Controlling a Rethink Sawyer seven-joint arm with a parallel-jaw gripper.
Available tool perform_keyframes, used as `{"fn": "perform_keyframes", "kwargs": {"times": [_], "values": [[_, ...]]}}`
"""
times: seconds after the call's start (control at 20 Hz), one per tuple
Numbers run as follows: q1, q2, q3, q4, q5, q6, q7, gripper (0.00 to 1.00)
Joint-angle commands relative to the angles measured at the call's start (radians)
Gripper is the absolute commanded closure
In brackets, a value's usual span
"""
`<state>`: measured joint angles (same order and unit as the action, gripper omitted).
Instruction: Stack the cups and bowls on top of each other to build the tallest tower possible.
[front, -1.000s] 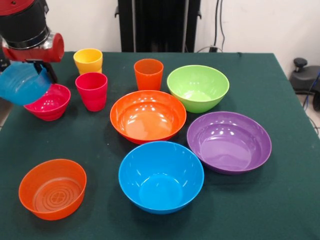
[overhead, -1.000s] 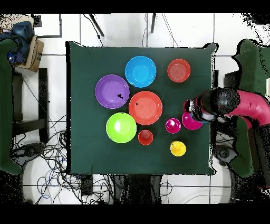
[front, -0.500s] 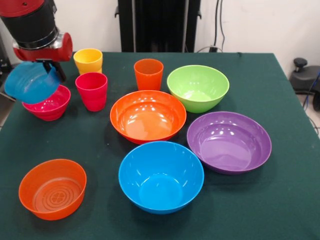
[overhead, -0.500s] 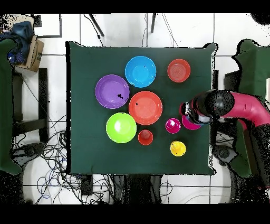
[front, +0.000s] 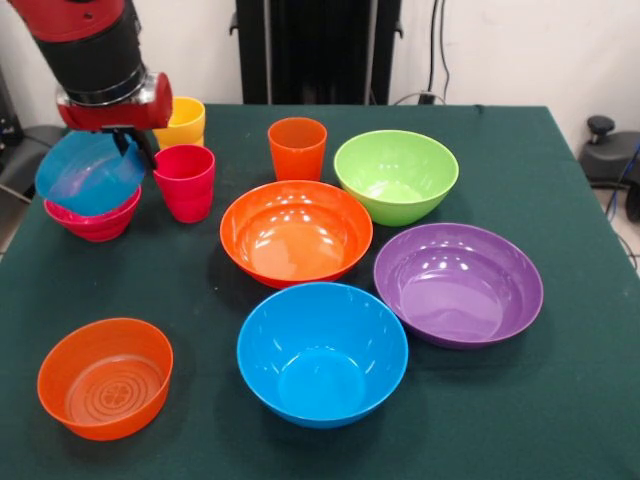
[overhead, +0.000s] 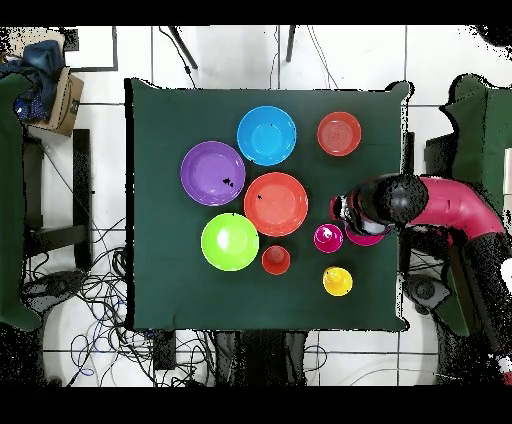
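Bright, even light from above; white glare spots on the large orange bowl (front: 296, 231) and purple bowl (front: 458, 283); soft shadows on the bench (front: 560, 180).

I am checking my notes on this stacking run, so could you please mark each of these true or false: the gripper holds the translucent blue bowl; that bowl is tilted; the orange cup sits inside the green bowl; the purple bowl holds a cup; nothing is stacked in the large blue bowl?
1. The gripper holds the translucent blue bowl: true.
2. That bowl is tilted over the magenta bowl: true.
3. The orange cup sits inside the green bowl: false; it stands on the table beside it.
4. The purple bowl holds a cup: false; it is empty.
5. Nothing is stacked in the large blue bowl: true.
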<state>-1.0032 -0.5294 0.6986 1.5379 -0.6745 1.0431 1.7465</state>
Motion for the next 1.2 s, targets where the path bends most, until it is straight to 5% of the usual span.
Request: {"fn": "perform_keyframes", "kwargs": {"times": [0.05,1.2], "values": [[0.063,0.017,-0.058,0.064,-0.080,-0.095,-0.071,1.00],[-0.033,-0.073,-0.054,0.229,-0.108,-0.137,-0.173,1.00]]}}
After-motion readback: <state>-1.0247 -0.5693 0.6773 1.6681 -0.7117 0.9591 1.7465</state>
